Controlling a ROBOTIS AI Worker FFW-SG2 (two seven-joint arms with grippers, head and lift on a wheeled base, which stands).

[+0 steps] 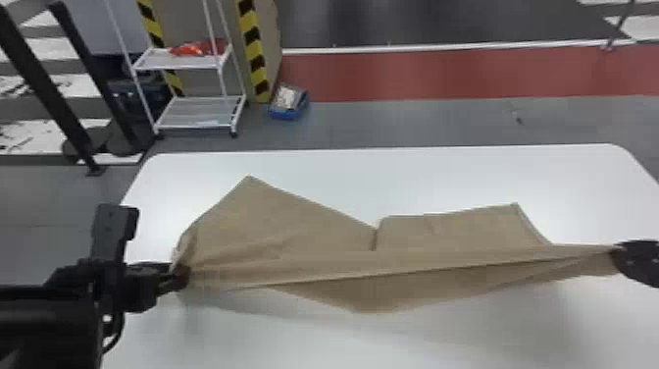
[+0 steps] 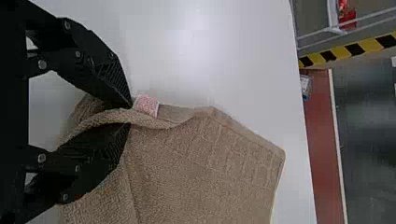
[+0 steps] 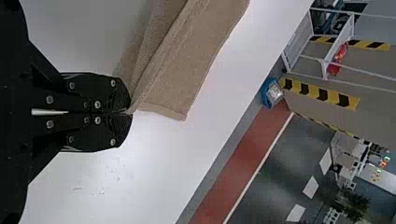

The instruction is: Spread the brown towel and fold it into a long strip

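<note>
Brown towel (image 1: 294, 235) spans from near the left edge of the table (image 1: 392, 179) towards its right, one end between the opening jaws of your left gripper (image 2: 130, 115) and the other clamped in your right gripper (image 3: 129, 112), likely so you can straighten it.

No readable text, numbers or signs anywhere.

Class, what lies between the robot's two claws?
The brown towel, stretched between the left claw and the right claw, as the head view shows.
</note>
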